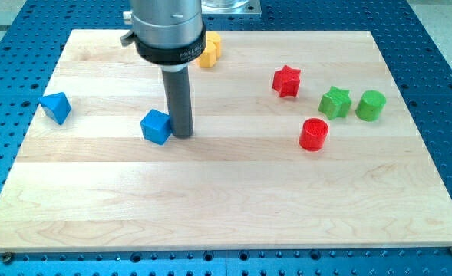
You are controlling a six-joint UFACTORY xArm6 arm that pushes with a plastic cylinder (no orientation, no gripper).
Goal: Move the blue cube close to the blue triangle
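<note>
Beside my tip (183, 135): blue cube (156, 126), tilted, matte, intact.

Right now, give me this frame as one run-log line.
tip: my tip at right side of blue cube | target: blue triangle at view's left, apart from cube | phase: push not finished

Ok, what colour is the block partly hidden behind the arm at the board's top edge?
Yellow. The yellow block shows in the camera view, just right of the arm's collar; its shape is unclear.
</note>
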